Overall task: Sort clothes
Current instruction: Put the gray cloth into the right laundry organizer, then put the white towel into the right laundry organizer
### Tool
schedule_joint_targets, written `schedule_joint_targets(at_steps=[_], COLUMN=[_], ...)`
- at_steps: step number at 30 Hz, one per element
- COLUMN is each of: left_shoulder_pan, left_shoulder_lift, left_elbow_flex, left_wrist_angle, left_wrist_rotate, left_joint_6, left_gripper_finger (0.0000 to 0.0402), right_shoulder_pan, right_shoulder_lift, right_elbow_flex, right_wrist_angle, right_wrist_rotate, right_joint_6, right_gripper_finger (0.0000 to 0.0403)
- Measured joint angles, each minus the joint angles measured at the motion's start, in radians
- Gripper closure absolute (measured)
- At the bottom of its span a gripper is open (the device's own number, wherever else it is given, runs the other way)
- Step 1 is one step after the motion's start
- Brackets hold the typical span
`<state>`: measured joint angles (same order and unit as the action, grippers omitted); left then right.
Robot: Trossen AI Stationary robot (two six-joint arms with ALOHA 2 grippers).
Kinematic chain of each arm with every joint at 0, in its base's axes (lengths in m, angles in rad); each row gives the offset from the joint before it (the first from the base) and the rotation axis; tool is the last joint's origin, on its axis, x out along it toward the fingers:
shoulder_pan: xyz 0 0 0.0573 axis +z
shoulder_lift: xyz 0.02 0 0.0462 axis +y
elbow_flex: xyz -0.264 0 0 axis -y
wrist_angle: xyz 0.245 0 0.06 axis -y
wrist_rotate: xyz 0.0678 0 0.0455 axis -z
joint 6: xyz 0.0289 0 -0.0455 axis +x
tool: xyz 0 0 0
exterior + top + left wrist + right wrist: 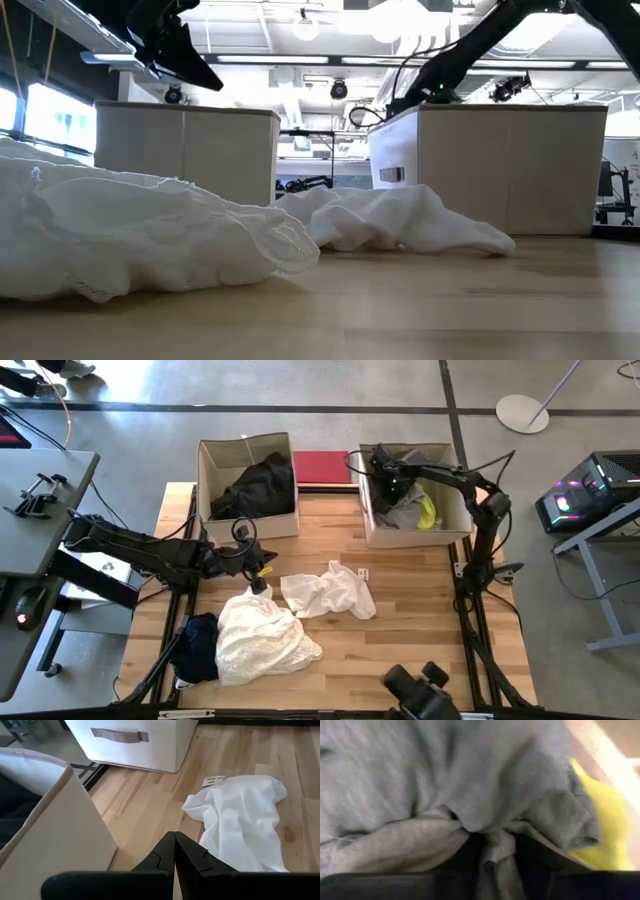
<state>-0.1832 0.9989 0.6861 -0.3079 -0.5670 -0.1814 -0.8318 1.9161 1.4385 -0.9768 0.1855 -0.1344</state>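
Note:
Three garments lie on the wooden table: a lacy white one [262,635] [130,235], a dark navy one [200,645] at the near left, and a smooth white one [330,592] [245,815] in the middle. Black clothes [258,485] fill the left cardboard box [205,480]. The right box [415,538] holds a grey garment [405,510] [470,785] and a yellow one [428,512] [605,830]. My left gripper [262,567] [174,850] hangs shut and empty near the left box's near right corner. My right gripper [385,475] [495,865] points down into the right box, fingers parted over the grey garment. My right gripper comes down on the grey garment from above, and a bunched fold of it [492,852] stands between the two parted fingers. The rest of the garment lies slack in the box. Whether the fingers still press on the fold, I cannot tell.
A flat dark-red rectangle [320,465] lies between the two boxes at the far edge. A small white label [362,573] [214,780] lies on the table beside the smooth white garment. Bare wood shows on the right half of the table [420,620].

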Motion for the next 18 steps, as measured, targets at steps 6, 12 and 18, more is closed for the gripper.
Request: schedule_joint_targets(at_steps=[6, 12, 18], left_shoulder_pan=[-0.003, -0.003, -0.017], left_shoulder_lift=[0.000, 0.000, 0.000], left_elbow_flex=[0.000, 0.000, 0.000], left_wrist_angle=[0.000, 0.000, -0.001], left_wrist_rotate=[-0.025, -0.052, -0.060], left_joint_6=[0.000, -0.001, -0.008], left_gripper_finger=[0.0401, 0.0401, 0.0401], right_shoulder_pan=[0.000, 0.044, 0.228], right_shoulder_lift=[-0.199, -0.439, -0.682], right_elbow_flex=[0.100, 0.127, 0.017], right_wrist_angle=[-0.214, -0.289, -0.185], right_wrist_rotate=[0.115, 0.233, 0.180], right_joint_6=[0.068, 0.135, 0.180], right_gripper_finger=[0.0244, 0.0246, 0.0247])
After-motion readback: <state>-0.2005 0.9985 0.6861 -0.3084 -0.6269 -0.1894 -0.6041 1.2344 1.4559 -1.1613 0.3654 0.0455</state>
